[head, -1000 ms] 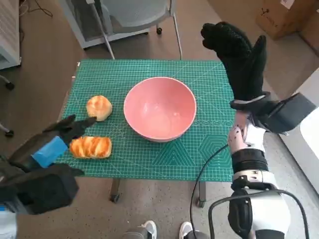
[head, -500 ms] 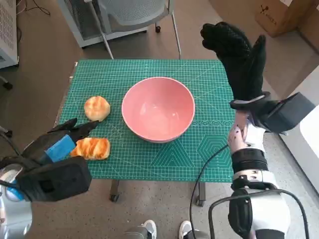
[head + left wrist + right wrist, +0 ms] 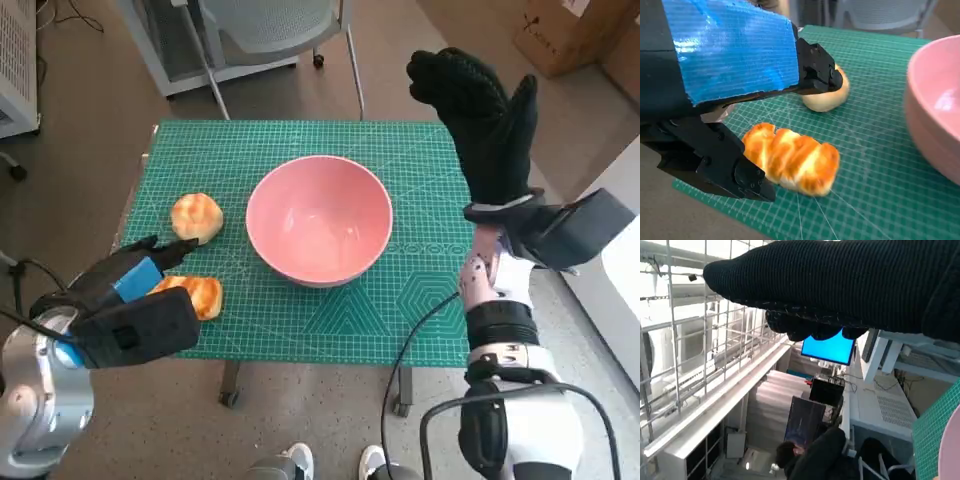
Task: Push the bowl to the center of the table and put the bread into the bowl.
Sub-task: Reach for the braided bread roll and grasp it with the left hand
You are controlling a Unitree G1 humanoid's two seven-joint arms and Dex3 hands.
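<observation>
No legible text, label, brand or number found. Faint print seen along green cutting mat (image 3: 300, 140) right edge, too small to be read.

Bare mat (image 3: 300, 150) behind bowl (image 3: 319, 218), round bun (image 3: 197, 217) close beside braided bread (image 3: 193, 294)

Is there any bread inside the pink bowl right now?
No. The pink bowl is empty; the round bun and the long braided bread both lie on the green mat.

A green cutting mat (image 3: 300, 160) covers the table (image 3: 232, 375). On it sit a pink bowl (image 3: 319, 218), a round bun (image 3: 196, 217) and a braided bread loaf (image 3: 197, 293).
</observation>
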